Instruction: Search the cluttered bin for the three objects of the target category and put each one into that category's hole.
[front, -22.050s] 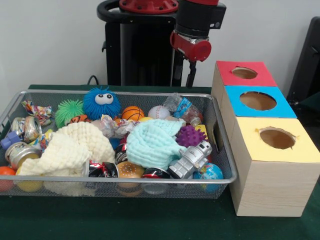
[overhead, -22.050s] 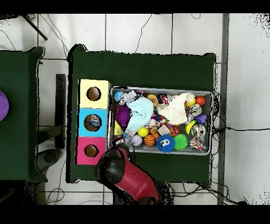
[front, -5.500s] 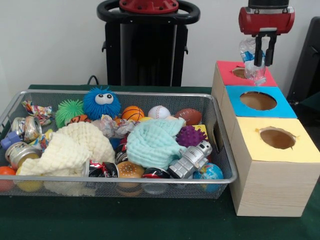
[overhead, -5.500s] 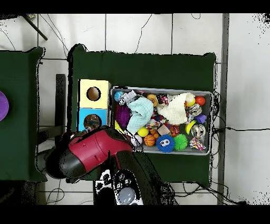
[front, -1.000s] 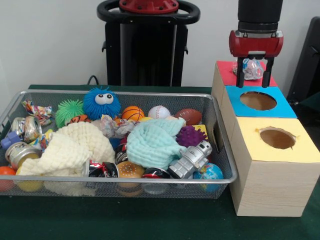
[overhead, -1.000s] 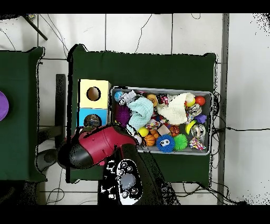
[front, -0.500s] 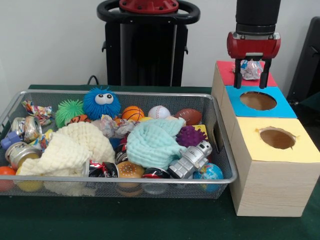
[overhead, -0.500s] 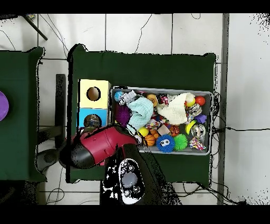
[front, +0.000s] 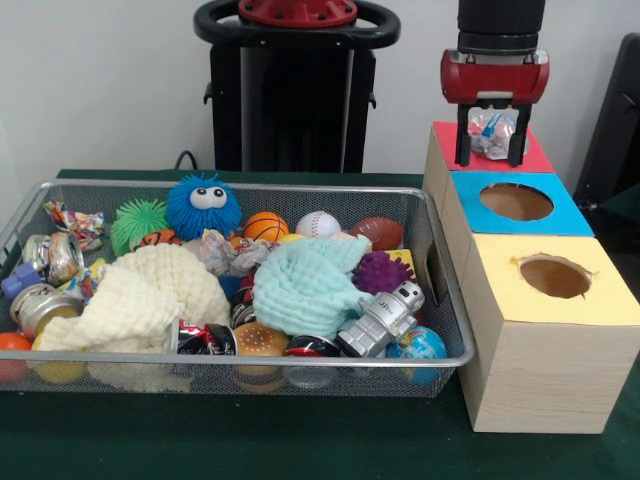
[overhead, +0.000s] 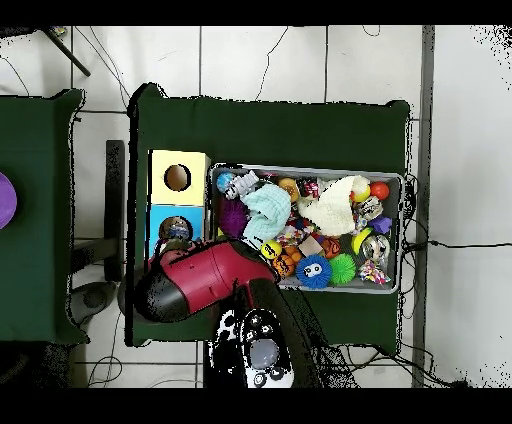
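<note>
My gripper (front: 490, 152) hangs over the red-topped box (front: 538, 158) with its fingers wide apart. A crumpled clear wrapper with blue print (front: 492, 133) shows between the fingers and covers the box's hole; I cannot tell whether it rests on the box. Two more crumpled printed wrappers lie in the silver mesh bin (front: 230, 357): one at the far left (front: 72, 222), one in the middle (front: 225, 248). In the overhead view the red arm (overhead: 200, 280) hides the gripper and the red box beside the bin (overhead: 305, 168).
The blue-topped box (front: 560, 215) and the yellow-topped box (front: 600, 290) stand in a row with the red one, to the right of the bin. The bin holds two cloths, balls, cans, a toy robot (front: 385, 318) and a blue fuzzy toy (front: 203, 205).
The gripper has risen a little and shifted left over the red box, fingers still apart. The wrapper between them has stayed in place.
</note>
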